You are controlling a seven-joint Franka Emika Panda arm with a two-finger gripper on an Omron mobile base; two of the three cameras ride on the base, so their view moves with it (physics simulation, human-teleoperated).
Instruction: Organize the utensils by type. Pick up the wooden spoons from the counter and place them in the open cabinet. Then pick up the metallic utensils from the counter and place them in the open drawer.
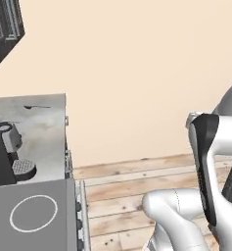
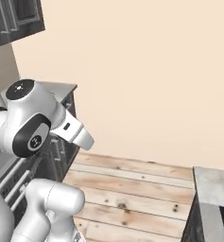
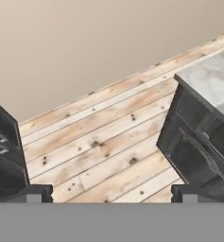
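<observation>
The counter (image 1: 39, 115) sits at the left of the left base view, a grey marbled top that ends at a bare cream wall (image 1: 137, 73). Near its far edge we see a thin dark sliver (image 1: 36, 106) lying flat; it may be one of the utensils (too small for us to tell which). A dark coffee machine (image 1: 5, 152) stands on the counter nearer to us, and a grey cooktop (image 1: 34, 213) with a white ring lies just in front of it. A corner of the dark cabinet (image 1: 4, 24) shows at the upper left.

In the hand view our gripper (image 3: 111, 193) has its two dark fingertips (image 3: 34, 193) set far apart, with nothing between them, above a plank floor (image 3: 99, 142). Dark cupboard fronts (image 3: 193, 146) under another marbled top (image 3: 212, 78) stand at the right.
</observation>
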